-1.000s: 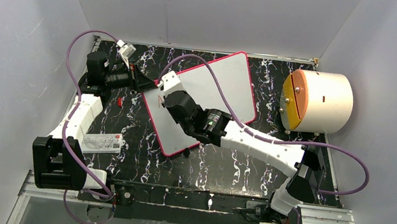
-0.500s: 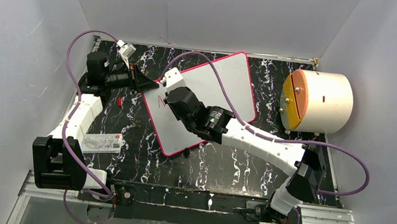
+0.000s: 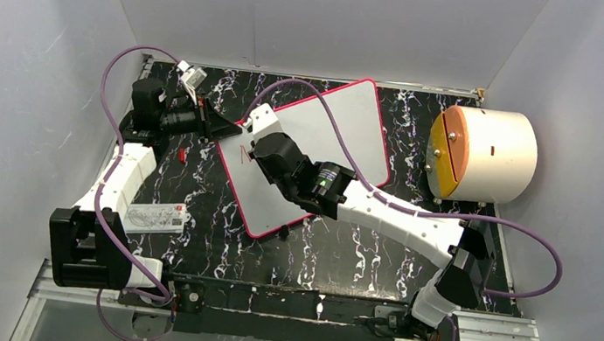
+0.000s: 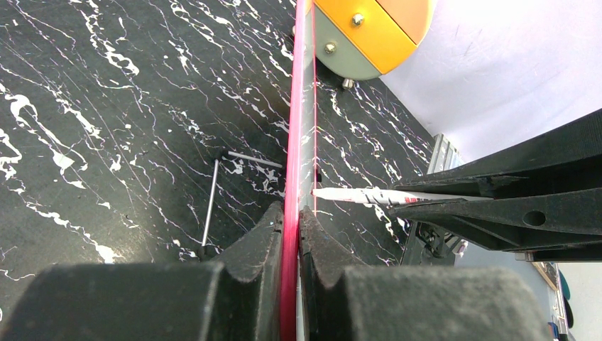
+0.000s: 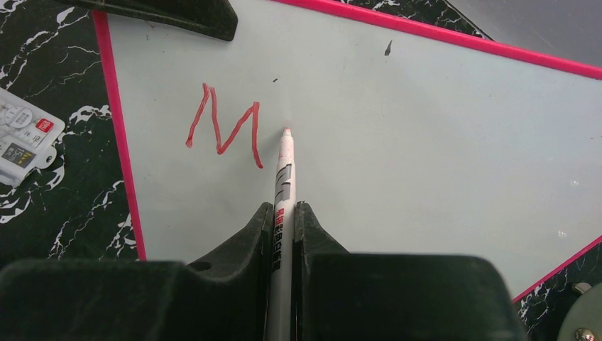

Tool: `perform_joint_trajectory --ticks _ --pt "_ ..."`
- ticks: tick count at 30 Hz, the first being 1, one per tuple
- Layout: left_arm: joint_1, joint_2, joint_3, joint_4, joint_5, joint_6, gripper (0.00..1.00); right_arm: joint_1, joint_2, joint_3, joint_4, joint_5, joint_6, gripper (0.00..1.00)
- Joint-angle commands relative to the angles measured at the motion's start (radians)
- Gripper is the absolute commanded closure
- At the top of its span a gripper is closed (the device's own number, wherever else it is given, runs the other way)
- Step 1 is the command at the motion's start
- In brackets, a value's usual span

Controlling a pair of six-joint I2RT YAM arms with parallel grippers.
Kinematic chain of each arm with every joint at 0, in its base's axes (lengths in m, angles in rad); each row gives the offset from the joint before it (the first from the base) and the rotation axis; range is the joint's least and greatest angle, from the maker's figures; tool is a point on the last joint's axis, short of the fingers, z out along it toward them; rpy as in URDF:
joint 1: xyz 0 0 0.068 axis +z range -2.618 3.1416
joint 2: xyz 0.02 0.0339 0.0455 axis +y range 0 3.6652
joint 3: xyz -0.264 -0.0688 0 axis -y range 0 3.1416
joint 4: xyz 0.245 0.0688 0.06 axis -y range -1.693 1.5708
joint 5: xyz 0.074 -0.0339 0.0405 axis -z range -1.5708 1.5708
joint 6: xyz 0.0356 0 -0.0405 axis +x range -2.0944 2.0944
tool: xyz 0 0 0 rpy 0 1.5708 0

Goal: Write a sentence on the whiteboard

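The whiteboard point(image 3: 339, 131) lies tilted on the black marbled table, white with a red-pink rim. My left gripper point(image 3: 229, 128) is shut on its left rim, and the left wrist view shows the rim point(image 4: 302, 106) edge-on between the jaws of this gripper point(image 4: 291, 219). My right gripper point(image 5: 284, 213) is shut on a white marker point(image 5: 284, 177), also seen in the left wrist view point(image 4: 355, 195). Its red tip is at the board just right of a red "M" point(image 5: 227, 131), the only part of the sentence showing. The "M" is faint in the top view point(image 3: 244, 152).
A white cylinder with an orange face point(image 3: 486, 155) stands at the right. A small white printed card point(image 3: 157, 217) lies by the left arm and shows in the right wrist view point(image 5: 21, 142). A small red object point(image 3: 182, 154) and two thin metal rods with black ends are on the table.
My right gripper has moved a little up and to the right along the board with the marker, and the red "M" has grown. The left gripper has not moved.
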Motion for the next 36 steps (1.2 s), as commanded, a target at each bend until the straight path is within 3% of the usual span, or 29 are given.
perform_joint_trajectory --ticks 1,36 --pt "-0.031 0.020 -0.021 -0.102 -0.015 0.046 1.00 -0.001 0.007 0.014 0.015 -0.002 0.014 1.00" --pt "-0.031 0.025 -0.018 -0.102 -0.009 0.045 1.00 -0.003 0.014 -0.001 -0.007 -0.053 0.013 1.00"
